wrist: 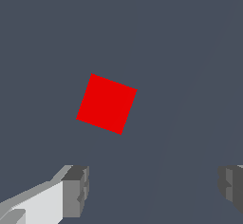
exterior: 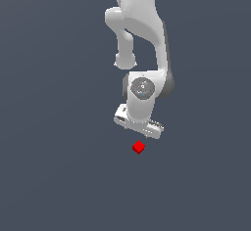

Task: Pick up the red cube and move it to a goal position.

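Red cube point(wrist: 107, 104) is seen at frame centre, rotated and offset from the gripper point(wrist: 154, 190); jaws are spread apart; a corner could be clipped on descent.

Items counted: one arm point(exterior: 142, 39), white, carrying one gripper point(wrist: 154, 190). Two fingers point(wrist: 76, 190) counted on that gripper in the wrist view, standing apart. One cube point(exterior: 138, 147), red, seen in both views. One plain grey floor point(exterior: 49, 151).

Plain dark slate-blue surface point(exterior: 49, 176) fills whole scene; flat, even light, no texture.
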Robot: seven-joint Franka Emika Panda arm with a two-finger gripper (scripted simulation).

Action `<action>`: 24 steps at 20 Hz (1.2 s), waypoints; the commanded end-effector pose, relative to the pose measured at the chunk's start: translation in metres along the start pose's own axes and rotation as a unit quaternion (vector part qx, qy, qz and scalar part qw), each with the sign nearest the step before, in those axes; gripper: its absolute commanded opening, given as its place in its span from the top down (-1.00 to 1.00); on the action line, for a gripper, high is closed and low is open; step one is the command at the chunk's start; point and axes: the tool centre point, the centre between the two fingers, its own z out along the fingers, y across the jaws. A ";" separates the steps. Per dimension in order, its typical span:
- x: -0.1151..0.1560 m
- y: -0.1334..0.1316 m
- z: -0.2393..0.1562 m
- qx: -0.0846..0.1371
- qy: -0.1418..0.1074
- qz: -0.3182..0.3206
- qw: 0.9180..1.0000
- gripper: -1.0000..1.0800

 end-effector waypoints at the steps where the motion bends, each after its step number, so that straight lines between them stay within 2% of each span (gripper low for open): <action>1: 0.007 -0.008 0.011 0.001 0.003 0.034 0.999 -0.92; 11: 0.035 -0.028 0.044 0.005 0.011 0.135 0.991 -0.92; 21: 0.045 -0.033 0.054 0.006 0.014 0.168 0.986 -0.92; 22: 0.045 -0.033 0.054 0.006 0.014 0.168 0.986 1.00; 24: 0.045 -0.033 0.054 0.006 0.014 0.168 0.986 1.00</action>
